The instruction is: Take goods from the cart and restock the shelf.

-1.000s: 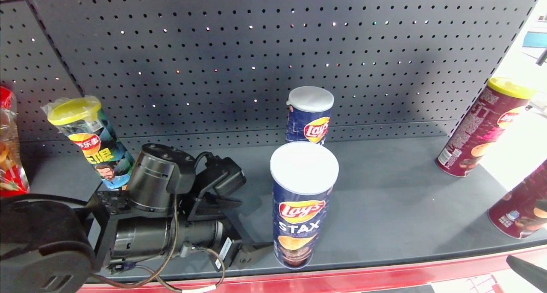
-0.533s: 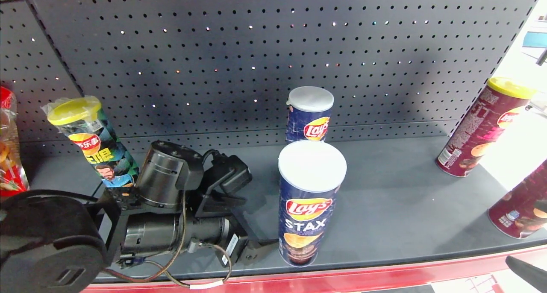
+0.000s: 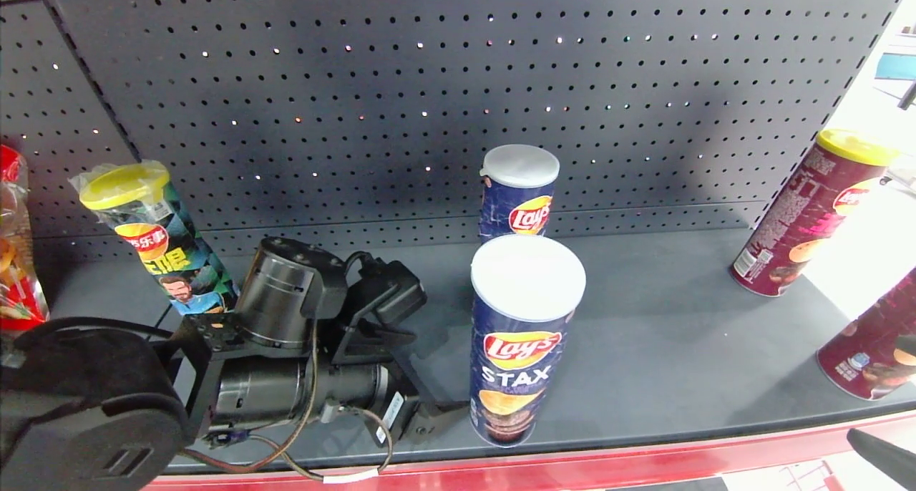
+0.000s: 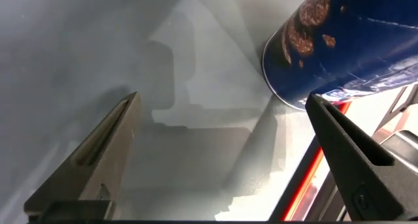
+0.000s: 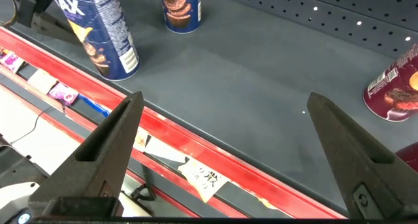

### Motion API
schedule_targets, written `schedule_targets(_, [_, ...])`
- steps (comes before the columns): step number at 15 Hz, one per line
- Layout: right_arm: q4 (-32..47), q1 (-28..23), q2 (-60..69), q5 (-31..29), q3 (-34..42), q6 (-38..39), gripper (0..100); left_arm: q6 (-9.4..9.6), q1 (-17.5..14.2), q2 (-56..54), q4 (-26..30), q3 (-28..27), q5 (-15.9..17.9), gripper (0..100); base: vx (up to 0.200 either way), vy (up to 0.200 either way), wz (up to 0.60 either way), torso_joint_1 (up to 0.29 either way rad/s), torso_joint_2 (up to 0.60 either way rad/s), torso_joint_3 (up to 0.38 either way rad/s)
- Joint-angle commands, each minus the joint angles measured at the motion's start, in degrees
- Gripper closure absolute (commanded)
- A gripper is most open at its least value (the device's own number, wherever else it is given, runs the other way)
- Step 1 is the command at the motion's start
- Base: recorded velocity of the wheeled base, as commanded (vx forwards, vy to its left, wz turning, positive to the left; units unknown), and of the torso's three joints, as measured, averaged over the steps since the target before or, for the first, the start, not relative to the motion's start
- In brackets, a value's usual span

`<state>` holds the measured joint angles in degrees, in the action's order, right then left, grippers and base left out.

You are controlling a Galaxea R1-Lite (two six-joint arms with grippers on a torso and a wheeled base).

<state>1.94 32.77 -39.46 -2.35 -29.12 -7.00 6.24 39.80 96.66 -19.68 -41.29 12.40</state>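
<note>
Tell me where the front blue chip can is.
Head view, centre: the front blue can stands upright near the front edge of the shelf, directly before the other blue can, with the left gripper beside its base.

— How much of the rear blue can (image 3: 519, 190) can you make out?

— Only the upper part. In the head view the front blue can (image 3: 526, 341) hides its base.

— And from the wrists?

— The left wrist view cuts the front can off, so only its bottom end shows. In the right wrist view both blue cans lose their lids to the edge, and the back maroon can (image 5: 395, 87) is clipped too.

— Anything else?

— The left arm (image 3: 286, 348) covers the foot of the yellow-lidded can (image 3: 154, 233). The red bag (image 3: 14, 262) and the nearer maroon can (image 3: 869, 348) run off the head view's sides. The print on the rail tags (image 5: 202, 178) is too small to read.
</note>
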Motion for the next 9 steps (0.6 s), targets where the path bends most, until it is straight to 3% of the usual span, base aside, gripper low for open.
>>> schedule_targets(1, [0.0,0.0,-0.1,0.0,-0.1,0.0,0,0.0,0.2,0.2,-0.2,-0.1,0.0,0,0.0,0.0,0.0,0.0,0.0,0.0])
schedule_targets(6, [0.0,-0.1,0.0,-0.3,0.3,0.0,0,-0.35,-0.2,-2.9,-0.1,1.7,-1.4,0,0.0,0.0,0.0,0.0,0.0,0.0])
schedule_targets(9, [0.0,-0.1,0.1,-0.9,1.7,-0.1,0,-0.35,-4.1,-14.6,0.0,9.0,-2.5,0,0.0,0.0,0.0,0.0,0.0,0.0])
